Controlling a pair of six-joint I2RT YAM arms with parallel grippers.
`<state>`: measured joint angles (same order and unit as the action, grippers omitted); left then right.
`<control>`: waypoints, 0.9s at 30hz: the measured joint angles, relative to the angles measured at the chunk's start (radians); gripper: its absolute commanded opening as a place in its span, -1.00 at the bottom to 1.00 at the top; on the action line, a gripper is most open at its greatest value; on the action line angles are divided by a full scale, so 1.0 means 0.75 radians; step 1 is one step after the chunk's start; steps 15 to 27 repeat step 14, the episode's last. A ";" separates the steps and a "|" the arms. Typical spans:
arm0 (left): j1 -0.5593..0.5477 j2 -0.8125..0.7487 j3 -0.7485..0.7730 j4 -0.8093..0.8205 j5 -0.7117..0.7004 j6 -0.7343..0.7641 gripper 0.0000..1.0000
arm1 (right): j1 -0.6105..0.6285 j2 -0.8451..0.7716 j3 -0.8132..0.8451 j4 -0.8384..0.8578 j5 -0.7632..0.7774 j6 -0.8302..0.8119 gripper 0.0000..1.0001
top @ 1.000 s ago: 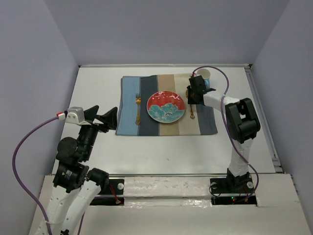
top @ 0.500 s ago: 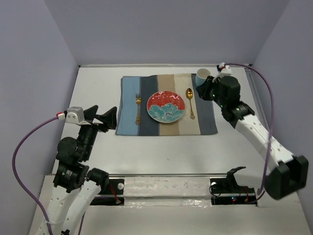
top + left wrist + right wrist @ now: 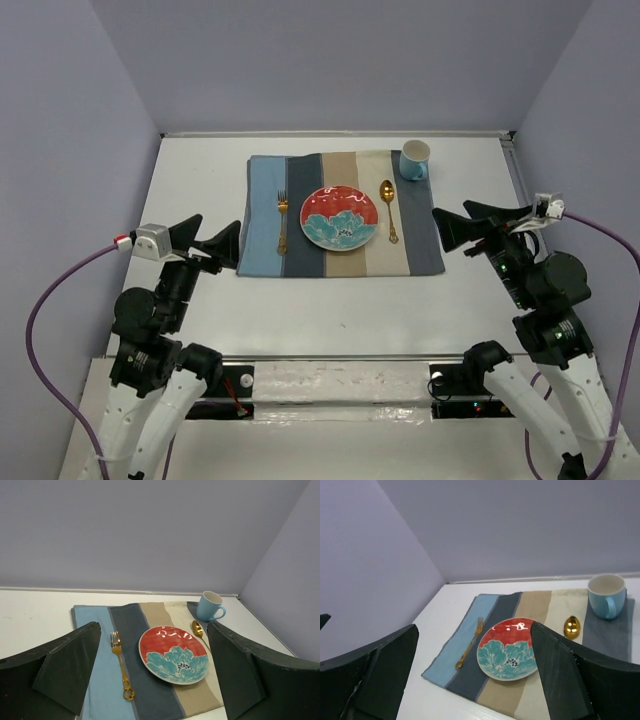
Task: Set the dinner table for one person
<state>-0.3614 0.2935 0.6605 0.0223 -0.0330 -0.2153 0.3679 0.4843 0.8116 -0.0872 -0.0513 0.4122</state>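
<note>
On the white dinner table [image 3: 300,310] lies a striped placemat [image 3: 300,255]. A red and teal plate [image 3: 340,218] sits at its middle, with a gold fork [image 3: 282,222] to its left and a gold spoon [image 3: 389,210] to its right. A light blue mug [image 3: 414,159] stands upright on the mat's far right corner. My left gripper [image 3: 212,240] hovers open near the mat's left edge, holding nothing. Off the mat's right edge, my right gripper [image 3: 468,222] is open and empty too. Both wrist views show the plate [image 3: 173,654] [image 3: 506,650] framed between wide jaws.
Grey-violet walls close in the table at the back and on both sides. A metal rail [image 3: 540,260] runs along the right edge and another [image 3: 330,357] along the near edge by the arm bases. Bare tabletop lies between the mat and the bases.
My right arm has drawn back from the mug at the far right corner to beyond the mat's right edge, and its jaws have opened. The mug stays on the mat. The left arm barely moved.
</note>
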 measured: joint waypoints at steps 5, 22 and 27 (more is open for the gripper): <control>0.009 -0.020 -0.029 0.033 0.039 -0.001 0.98 | 0.000 -0.010 -0.051 -0.125 0.129 0.010 0.99; 0.022 -0.015 -0.043 0.085 0.137 0.007 0.98 | 0.000 -0.107 -0.072 -0.260 0.258 0.008 1.00; 0.022 -0.015 -0.043 0.085 0.137 0.007 0.98 | 0.000 -0.107 -0.072 -0.260 0.258 0.008 1.00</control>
